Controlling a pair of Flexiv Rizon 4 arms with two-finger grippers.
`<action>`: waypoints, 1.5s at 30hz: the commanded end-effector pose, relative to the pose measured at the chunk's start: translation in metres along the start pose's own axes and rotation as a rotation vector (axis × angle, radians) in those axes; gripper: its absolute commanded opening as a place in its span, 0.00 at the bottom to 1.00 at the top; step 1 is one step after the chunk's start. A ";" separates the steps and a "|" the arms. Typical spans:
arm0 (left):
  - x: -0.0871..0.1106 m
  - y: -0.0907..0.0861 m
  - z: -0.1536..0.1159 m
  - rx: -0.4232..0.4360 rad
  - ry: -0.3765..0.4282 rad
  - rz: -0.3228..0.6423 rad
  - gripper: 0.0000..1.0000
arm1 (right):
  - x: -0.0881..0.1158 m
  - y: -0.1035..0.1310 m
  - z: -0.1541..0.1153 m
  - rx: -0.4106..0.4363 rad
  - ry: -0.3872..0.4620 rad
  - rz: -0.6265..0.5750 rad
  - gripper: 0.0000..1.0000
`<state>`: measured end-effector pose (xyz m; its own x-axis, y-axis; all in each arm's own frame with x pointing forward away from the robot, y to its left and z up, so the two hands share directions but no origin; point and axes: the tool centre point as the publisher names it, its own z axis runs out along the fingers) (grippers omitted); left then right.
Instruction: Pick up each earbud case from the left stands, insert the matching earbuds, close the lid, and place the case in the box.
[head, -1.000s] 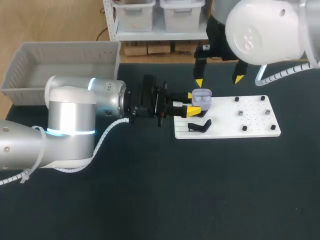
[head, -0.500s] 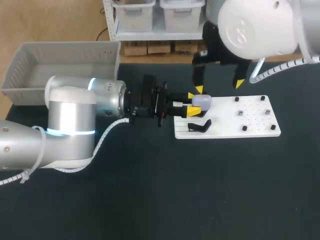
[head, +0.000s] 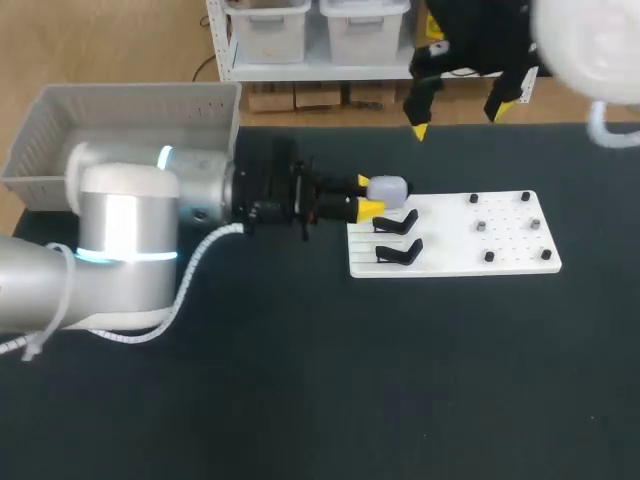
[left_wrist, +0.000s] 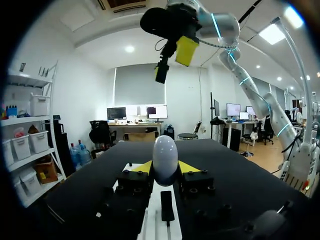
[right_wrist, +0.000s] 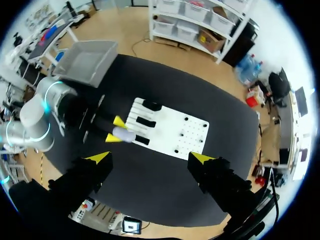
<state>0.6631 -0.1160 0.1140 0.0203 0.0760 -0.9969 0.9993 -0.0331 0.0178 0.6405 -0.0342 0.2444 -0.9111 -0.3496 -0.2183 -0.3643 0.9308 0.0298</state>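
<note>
Pinches a small lavender earbud case (head: 387, 188) from two sides in the left gripper (head: 368, 197), lid down, just beside the black stands (head: 398, 250) at the left end of the white board (head: 500, 265). Looks light, hard-shelled, glossy and rounded, so probably slippery and apt to squirt out. Calls for a mid-body hold across the flatter flanks, clear of the lid seam, with modest force. Shows the right gripper (head: 458, 120) spread wide and empty, high over the table's far edge.

Case (head: 387, 187) in left tool (head: 366, 195) at board's (head: 500, 252) left end, box (head: 40, 150) far left
</note>
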 end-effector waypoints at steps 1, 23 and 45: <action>-0.027 -0.024 -0.035 -0.161 0.024 0.009 0.00 | 0.042 -0.003 -0.019 -0.079 -0.210 -0.064 1.00; -0.025 0.082 -0.258 -0.838 0.239 0.135 0.00 | 0.043 -0.001 -0.019 -0.085 -0.213 -0.069 1.00; 0.027 0.175 -0.354 -0.918 0.383 0.108 1.00 | 0.043 -0.001 -0.019 -0.085 -0.213 -0.069 1.00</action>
<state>0.8452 0.2363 0.1215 -0.0413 0.4389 -0.8976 0.6984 0.6551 0.2882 0.5995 -0.0517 0.2539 -0.8265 -0.3752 -0.4197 -0.4487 0.8893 0.0884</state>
